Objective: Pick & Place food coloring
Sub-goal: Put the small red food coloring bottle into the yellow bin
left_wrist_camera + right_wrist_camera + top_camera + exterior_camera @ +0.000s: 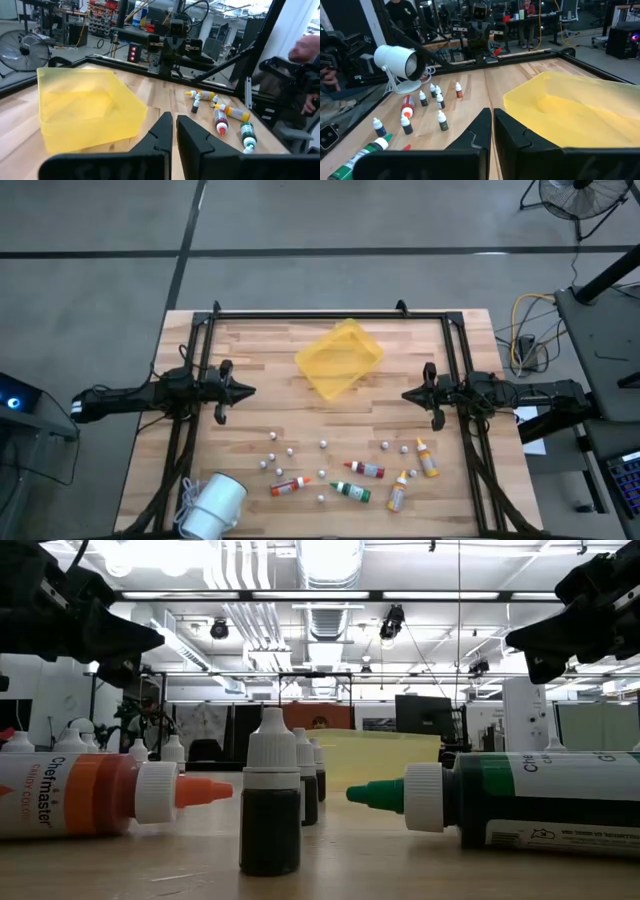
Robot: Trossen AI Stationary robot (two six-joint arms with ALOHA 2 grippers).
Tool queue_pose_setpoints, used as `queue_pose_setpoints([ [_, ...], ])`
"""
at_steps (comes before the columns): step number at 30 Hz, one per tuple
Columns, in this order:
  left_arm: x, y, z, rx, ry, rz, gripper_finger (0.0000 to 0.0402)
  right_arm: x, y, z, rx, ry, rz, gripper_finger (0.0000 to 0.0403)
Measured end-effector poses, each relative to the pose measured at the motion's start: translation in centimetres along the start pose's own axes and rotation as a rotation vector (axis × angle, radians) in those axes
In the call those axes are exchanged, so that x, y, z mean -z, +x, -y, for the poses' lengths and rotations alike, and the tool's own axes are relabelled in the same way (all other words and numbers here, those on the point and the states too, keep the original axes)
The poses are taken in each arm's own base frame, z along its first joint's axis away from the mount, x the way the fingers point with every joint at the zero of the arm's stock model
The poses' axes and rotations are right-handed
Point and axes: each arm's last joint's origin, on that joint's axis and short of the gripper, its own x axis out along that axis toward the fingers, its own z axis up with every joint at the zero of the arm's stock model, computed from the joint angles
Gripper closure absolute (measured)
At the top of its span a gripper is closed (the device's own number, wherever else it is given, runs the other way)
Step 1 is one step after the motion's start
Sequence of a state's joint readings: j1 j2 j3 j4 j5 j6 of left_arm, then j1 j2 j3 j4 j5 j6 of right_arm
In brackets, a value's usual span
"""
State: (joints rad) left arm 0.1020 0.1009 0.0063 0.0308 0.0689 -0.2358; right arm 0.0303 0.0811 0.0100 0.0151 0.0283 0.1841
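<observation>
Free lane btwn tray (339, 358) & bottles (366, 470)

Yellow tray (340, 358): on the wooden table (270, 420), between the two gripper tips, slightly beyond them.
Small white-capped bottles (290, 450): scattered nearer than the grippers.
White lamp (212, 505): lying near the table's front-left corner, well apart from both.
</observation>
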Motion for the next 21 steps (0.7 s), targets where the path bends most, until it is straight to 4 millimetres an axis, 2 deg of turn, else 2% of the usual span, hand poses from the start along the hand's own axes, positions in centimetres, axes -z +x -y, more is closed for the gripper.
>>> queue_pose_setpoints([
  [7, -0.6, 0.0, 0.1, 0.02, -0.222, 0.059, 0.0402, -0.7, 0.0, -0.1, -0.014, 0.002, 0.074, 0.039],
  [12, -1.8, -0.2, 0.5, 0.078, -0.357, 0.178, 0.0402, -2.0, -0.2, -0.4, -0.039, 0.006, 0.208, 0.039],
  [21, -5.2, -1.1, 1.3, 0.152, -0.358, 0.337, 0.0402, -4.3, -1.0, -0.8, -0.081, 0.014, 0.463, 0.039],
])
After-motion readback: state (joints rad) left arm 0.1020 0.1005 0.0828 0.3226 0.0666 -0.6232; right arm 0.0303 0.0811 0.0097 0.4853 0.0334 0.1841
